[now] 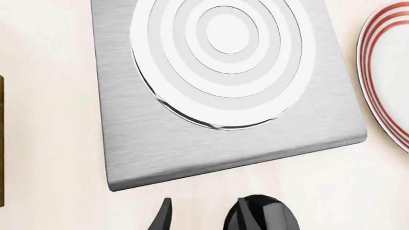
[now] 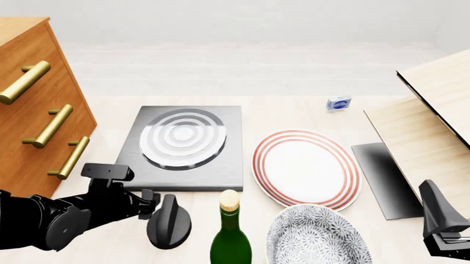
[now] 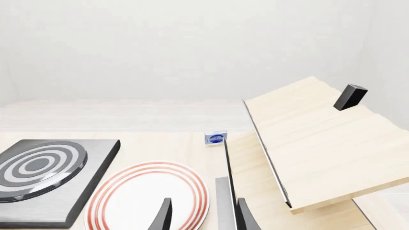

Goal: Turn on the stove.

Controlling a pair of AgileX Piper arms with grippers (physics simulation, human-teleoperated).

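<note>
The stove (image 2: 189,147) is a dark-grey square slab with a round ringed burner (image 2: 182,137), left of the table's middle. It fills the left wrist view (image 1: 211,120). Its black oval ridged knob (image 2: 169,223) stands apart, near the slab's front edge. My left gripper (image 2: 152,204) is open just left of the knob. In the left wrist view the knob (image 1: 271,213) sits behind one finger (image 1: 244,215), mostly outside the gap of the gripper (image 1: 203,218). My right gripper (image 2: 441,220) is open and empty at the front right, and its wrist view shows it (image 3: 203,218) over the plate's edge.
A red-rimmed white plate (image 2: 307,168) lies right of the stove. A patterned bowl (image 2: 320,239) and a corked green bottle (image 2: 230,231) stand at the front. A wooden drawer cabinet (image 2: 37,110) stands left. A dark flat sheet (image 2: 386,176), tilted wooden boards (image 2: 433,110) and a small blue box (image 2: 338,103) are right.
</note>
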